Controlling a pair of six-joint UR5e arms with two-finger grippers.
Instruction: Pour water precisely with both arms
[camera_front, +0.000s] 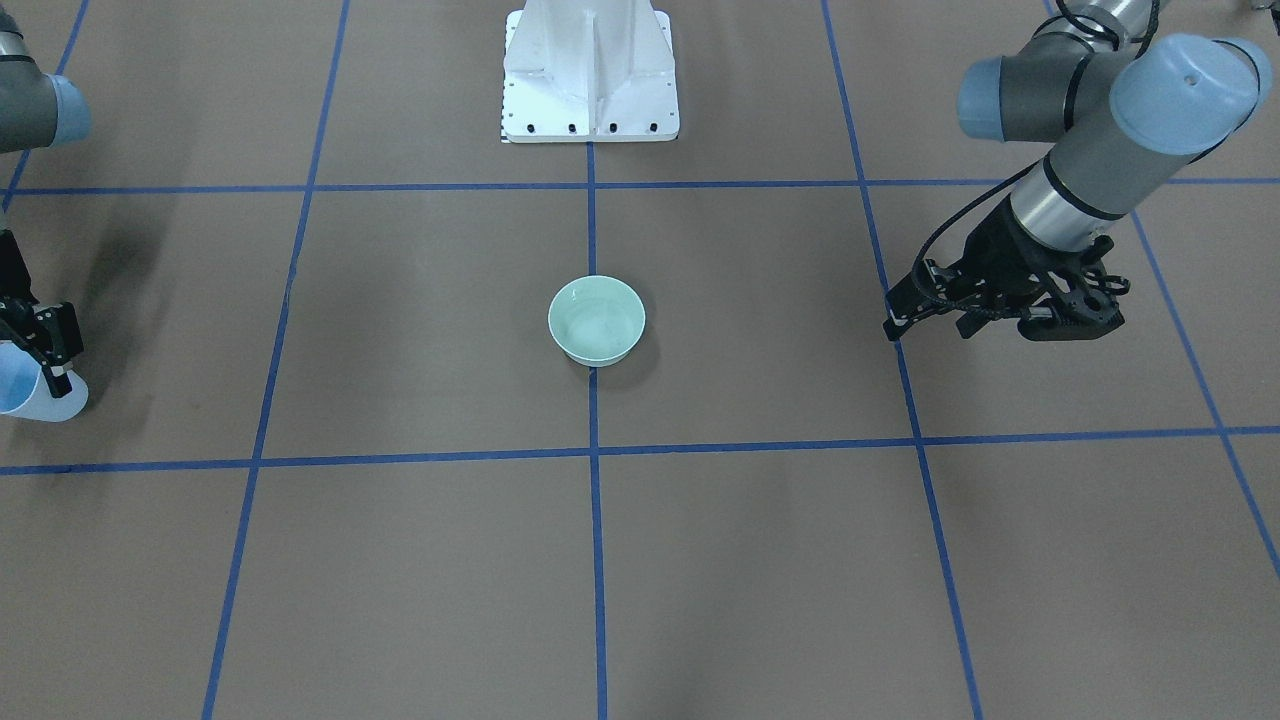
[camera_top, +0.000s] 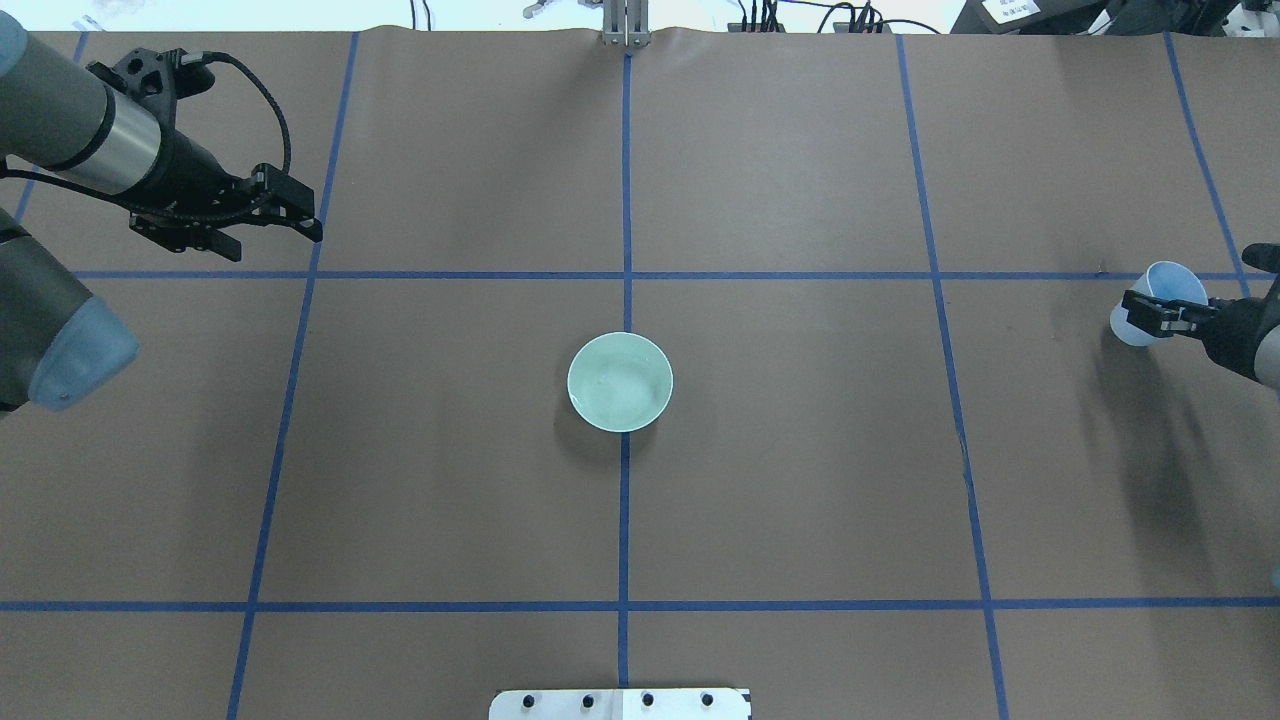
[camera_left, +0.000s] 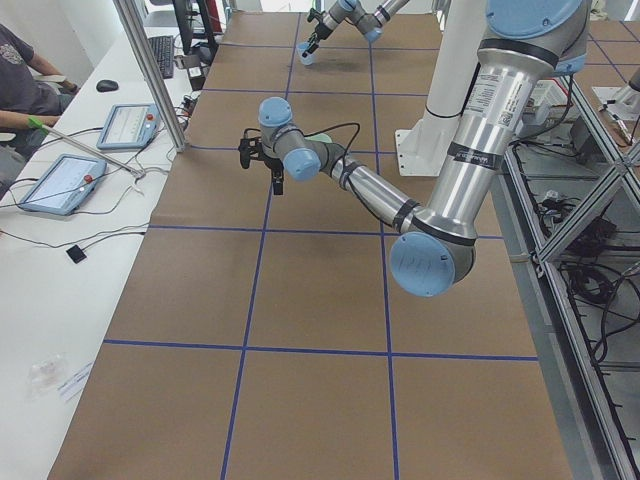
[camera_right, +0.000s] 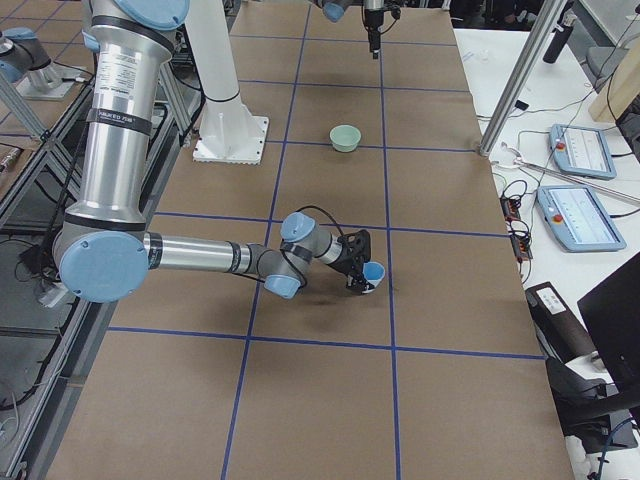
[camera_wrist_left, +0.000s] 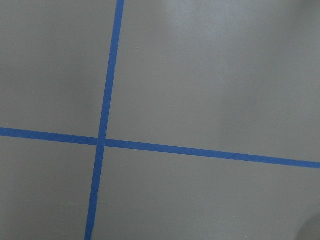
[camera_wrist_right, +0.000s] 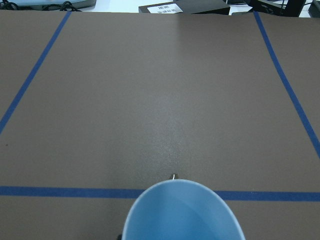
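Closest to the right wrist camera is the cup (camera_wrist_right: 182, 212), pale blue, its open mouth filling the bottom edge. A faint curved sheen low inside it looks like the water (camera_wrist_right: 192, 222), though it is hard to make out. The right pincer (camera_top: 1160, 312) is clamped on the cup's wall, at the far right of the bench (camera_top: 800, 480). Whether the cup touches the bench I cannot tell.

At mid-bench the bowl (camera_top: 620, 381), pale green, stands upright on the central blue tape line, well apart from both arms. A pale glint lies in its bottom.

Off at the bench's left, the left pincer (camera_top: 278, 245) hangs over a tape crossing. Its fingers look parted and it holds nothing. Its wrist camera sees only brown bench and tape.

Behind the bowl, on the robot's side, stands the white pedestal (camera_front: 590, 70).
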